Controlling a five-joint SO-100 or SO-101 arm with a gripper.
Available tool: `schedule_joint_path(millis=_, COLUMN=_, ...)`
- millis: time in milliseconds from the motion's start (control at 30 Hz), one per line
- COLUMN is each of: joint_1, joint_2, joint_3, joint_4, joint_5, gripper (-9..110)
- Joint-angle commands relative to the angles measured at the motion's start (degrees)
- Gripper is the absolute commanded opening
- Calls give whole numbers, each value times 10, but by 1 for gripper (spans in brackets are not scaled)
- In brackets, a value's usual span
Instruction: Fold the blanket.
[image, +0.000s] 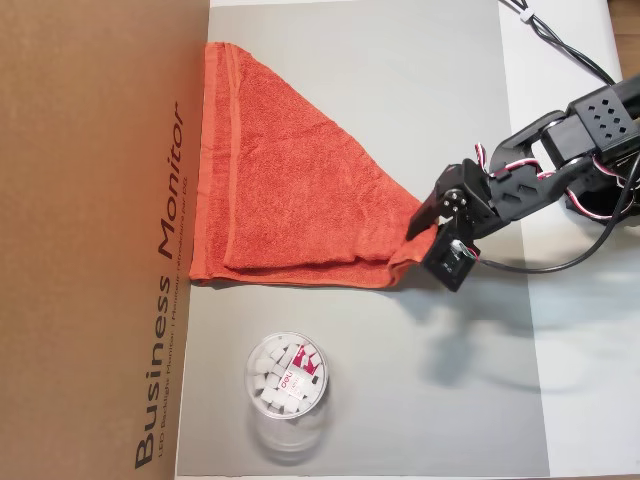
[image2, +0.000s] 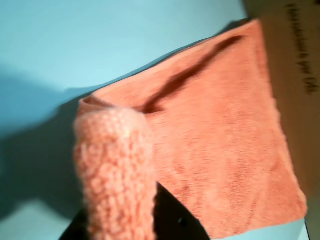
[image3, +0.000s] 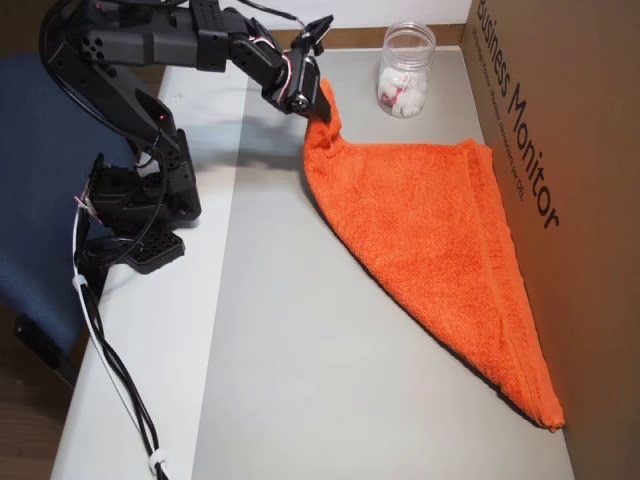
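The hand (image: 418, 228) was clamped on one corner of the blanket (image: 280, 180), holding that corner raised off the mat (image3: 300, 330). Soft, limp terry like this would likely sag and drag, so a hemmed corner seemed the best place to grip. The blanket was orange-red and fuzzy, already lying as a triangle on the mat, its long edge against the box (image: 90, 240). A jar (image: 287, 380) stood nearby.

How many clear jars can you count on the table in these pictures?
1. The jar stands on the grey mat, beside the cardboard box and just off one edge of the orange towel. Nothing suggests another, hidden one.
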Motion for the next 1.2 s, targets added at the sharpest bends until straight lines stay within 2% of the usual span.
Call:
schedule_joint_path(millis=0, joint_1=20, joint_2=14, joint_3=-67, joint_4=-8, joint_5=25, gripper=0)
schedule_joint_path(millis=333, joint_1=98, joint_2=-6, joint_3=-165, joint_4=-8, joint_5=91, gripper=0)
schedule_joint_path(millis=1167, joint_1=269, joint_2=-330, joint_3=-588, joint_4=-8, joint_5=206, gripper=0)
